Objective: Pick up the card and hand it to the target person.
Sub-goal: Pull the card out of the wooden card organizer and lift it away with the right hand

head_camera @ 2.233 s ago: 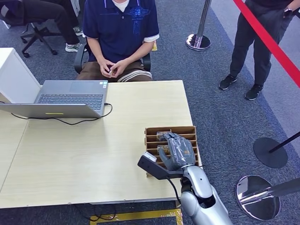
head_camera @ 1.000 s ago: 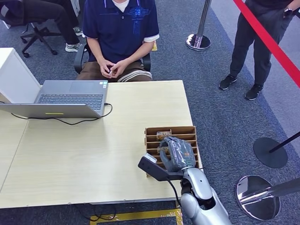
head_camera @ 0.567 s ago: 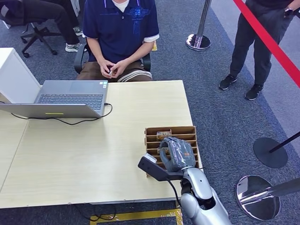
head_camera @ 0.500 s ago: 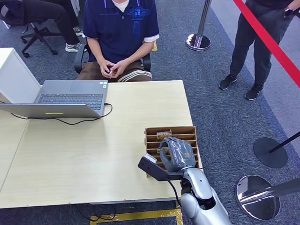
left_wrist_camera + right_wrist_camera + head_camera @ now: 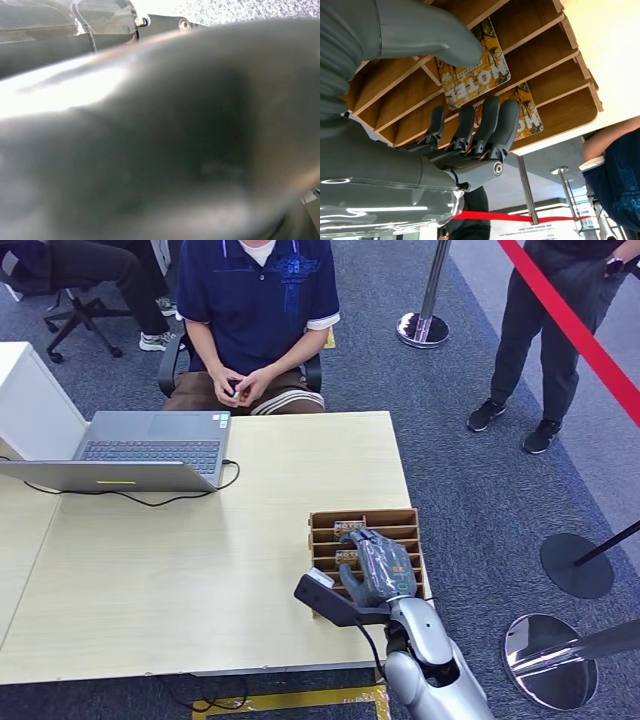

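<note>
A brown wooden slotted rack (image 5: pixel 404 518) stands at the table's near right corner. Two yellow cards marked HOTEL stand in it, one (image 5: pixel 349 526) in a far slot and one (image 5: pixel 346 557) nearer. My right hand (image 5: pixel 381 565) hovers over the rack, fingers apart. In the right wrist view the thumb (image 5: pixel 433 37) lies against one face of the nearer card (image 5: pixel 482 75). The fingers (image 5: pixel 490 120) curl at its other side, in front of the second card (image 5: pixel 527 117). The card still sits in its slot (image 5: pixel 554 45). A seated person in a blue shirt (image 5: pixel 256 300) faces me across the table.
An open laptop (image 5: pixel 151 445) with a black cable sits at the table's far left. Another person (image 5: pixel 551 330) stands at the right behind a red belt (image 5: pixel 581 335). Stanchion bases (image 5: pixel 551 660) (image 5: pixel 577 565) stand on the carpet right of the table.
My right hand's fingers curled in over the rack about half a second ago and now reach out further over the cards. The arm and the seated person stay where they were.
</note>
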